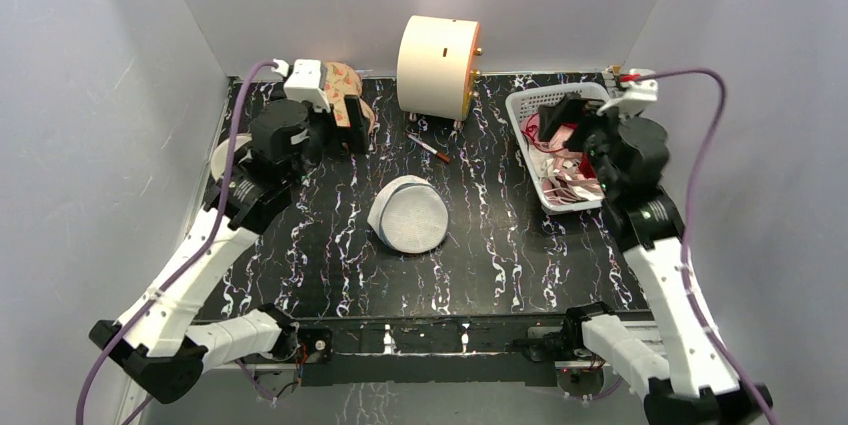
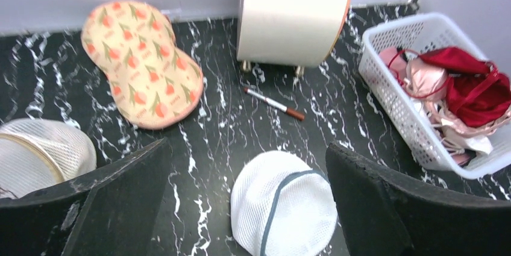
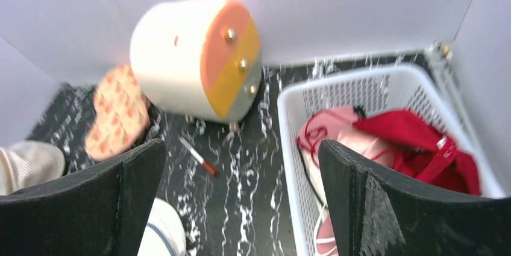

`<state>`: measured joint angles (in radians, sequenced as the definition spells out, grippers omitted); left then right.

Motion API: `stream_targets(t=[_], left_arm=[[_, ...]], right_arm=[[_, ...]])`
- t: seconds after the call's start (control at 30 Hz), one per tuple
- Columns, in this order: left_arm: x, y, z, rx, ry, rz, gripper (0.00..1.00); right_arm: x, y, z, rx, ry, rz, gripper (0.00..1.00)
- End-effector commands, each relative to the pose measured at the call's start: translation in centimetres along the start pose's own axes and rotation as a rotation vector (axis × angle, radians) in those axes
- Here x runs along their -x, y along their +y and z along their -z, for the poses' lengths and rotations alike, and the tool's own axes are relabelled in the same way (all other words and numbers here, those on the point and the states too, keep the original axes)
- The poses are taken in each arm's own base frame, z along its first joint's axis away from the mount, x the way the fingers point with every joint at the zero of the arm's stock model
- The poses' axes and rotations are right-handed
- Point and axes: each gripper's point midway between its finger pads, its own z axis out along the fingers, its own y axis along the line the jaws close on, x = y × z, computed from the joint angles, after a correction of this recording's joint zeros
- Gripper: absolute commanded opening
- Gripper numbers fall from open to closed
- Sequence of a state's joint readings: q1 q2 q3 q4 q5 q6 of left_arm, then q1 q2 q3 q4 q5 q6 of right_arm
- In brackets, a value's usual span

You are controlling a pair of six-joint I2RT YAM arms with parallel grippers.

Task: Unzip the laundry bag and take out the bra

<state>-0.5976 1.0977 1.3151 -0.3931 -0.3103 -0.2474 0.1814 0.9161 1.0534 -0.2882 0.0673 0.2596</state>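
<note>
Laundry bag [image 1: 408, 215] untouched; left hand [image 2: 247, 147], right hand [image 3: 241, 144] wide-open

laundry bag [image 1: 408, 215] matt wht mesh cloth, table [image 1: 500, 245] glossy blk marble-look, basket [image 2: 395, 108] wht plastic lattice

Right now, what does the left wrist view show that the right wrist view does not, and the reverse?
Only the left wrist view: the laundry bag nearly whole, a dark zip line curving across its white mesh, seen past the open left gripper. Only the right wrist view: the orange-and-yellow end face of the cream drum, with metal studs, past the open right gripper. Both: the drum, the orange patterned pouch, the red-tipped pen, and the white basket with a red garment and pink satin ones. The right view catches only the bag's corner.
</note>
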Motion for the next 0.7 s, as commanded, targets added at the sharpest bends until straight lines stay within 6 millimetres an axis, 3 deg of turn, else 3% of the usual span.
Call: stream_targets(t=[0.0,0.1,0.27,0.67], left_arm=[[6.7,1.2,3.8,0.019,-0.224,-0.026,0.98],[8.8,2.0,5.6,0.041,-0.306,-0.035,0.98],[10.5,3.1,7.5,0.078,-0.376,-0.045,0.98],[9.3,2.8,6.5,0.071,-0.335,-0.045,0.98]], right_arm=[[8.1,0.9,5.0,0.031,-0.262,0.094,0.98],[10.1,0.8,7.0,0.014,-0.321,0.093,0.98],[10.8,-0.1,7.5,-0.043,-0.317,0.069,0.98],[9.6,-1.1,6.1,-0.101,-0.272,0.044,0.98]])
